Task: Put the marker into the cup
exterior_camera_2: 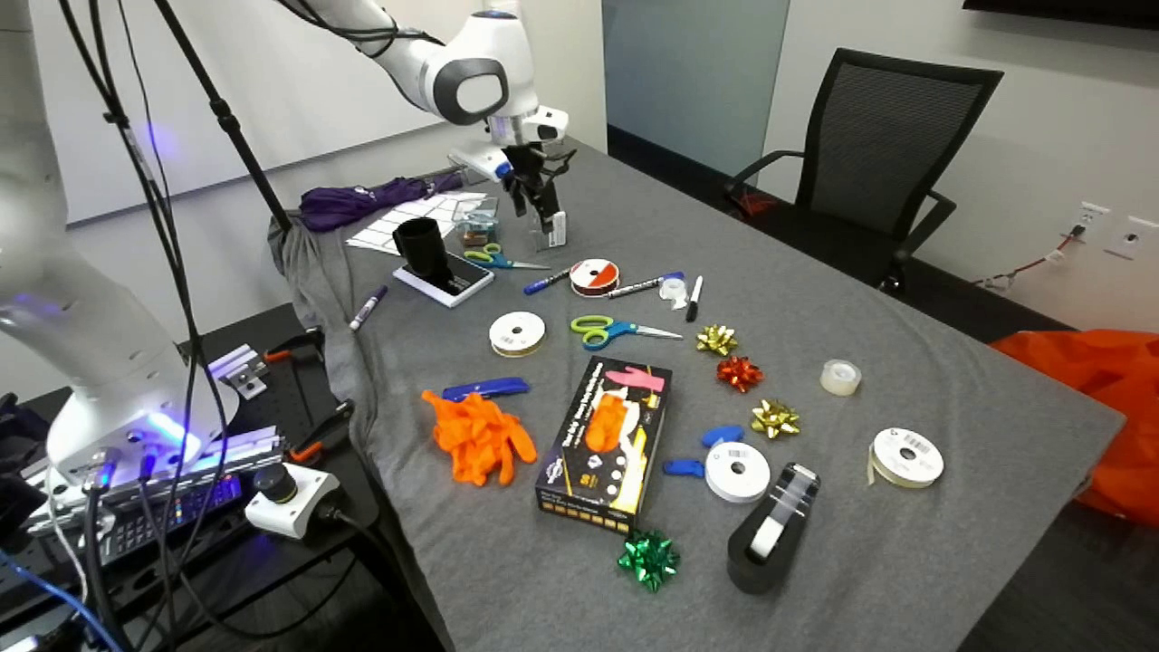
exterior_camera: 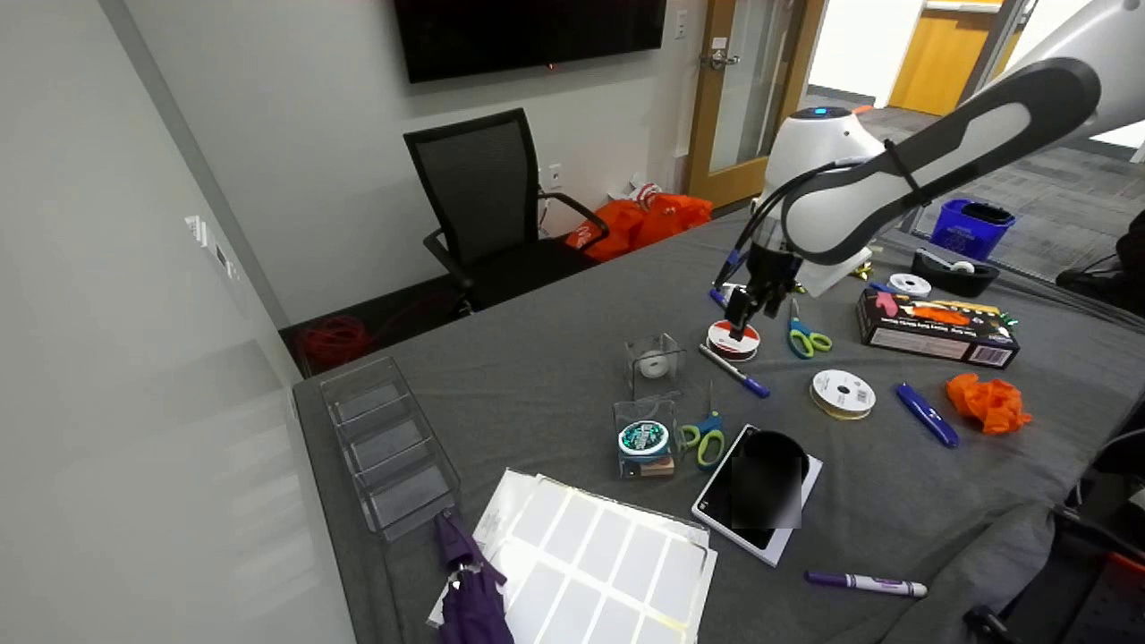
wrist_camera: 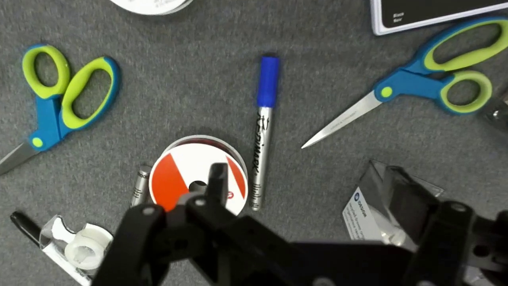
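A silver marker with a blue cap [wrist_camera: 262, 131] lies flat beside a red-and-white ribbon spool; it also shows in both exterior views [exterior_camera: 733, 369] [exterior_camera_2: 546, 282]. My gripper [wrist_camera: 309, 174] is open and empty above the cloth, pointing down; it also shows in both exterior views [exterior_camera: 756, 315] [exterior_camera_2: 536, 214]. In the wrist view the marker lies between its spread fingers, farther up the picture. I cannot make out a clear round tumbler in any view. A black mug [exterior_camera_2: 422, 246] stands on a flat black-and-white box; it also shows in an exterior view [exterior_camera: 771, 452].
The red-and-white spool [wrist_camera: 198, 174] touches or nearly touches the marker. A labelled clear box [wrist_camera: 365, 214] overlaps my right finger in view. Scissors [wrist_camera: 412, 85] lie nearby. Other markers include a purple one [exterior_camera: 866, 584]. A glove box [exterior_camera_2: 605, 444] stands farther off.
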Robot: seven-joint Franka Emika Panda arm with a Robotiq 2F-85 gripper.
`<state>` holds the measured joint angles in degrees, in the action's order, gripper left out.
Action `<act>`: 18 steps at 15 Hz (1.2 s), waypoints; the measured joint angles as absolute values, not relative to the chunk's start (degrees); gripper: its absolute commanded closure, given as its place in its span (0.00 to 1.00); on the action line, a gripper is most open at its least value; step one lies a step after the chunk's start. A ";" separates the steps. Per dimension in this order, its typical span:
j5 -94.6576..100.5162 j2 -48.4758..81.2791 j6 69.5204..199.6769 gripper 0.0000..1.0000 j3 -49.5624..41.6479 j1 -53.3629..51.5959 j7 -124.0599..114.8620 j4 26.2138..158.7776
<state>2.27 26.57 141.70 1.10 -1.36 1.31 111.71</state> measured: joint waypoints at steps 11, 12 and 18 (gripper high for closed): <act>2.50 33.89 157.11 0.00 0.99 2.07 10.45 113.27; 2.50 34.09 157.81 0.00 1.07 2.34 11.20 113.80; 2.50 34.27 161.07 0.00 2.12 4.12 14.03 117.25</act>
<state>2.50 34.27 161.07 2.12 4.12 14.03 117.25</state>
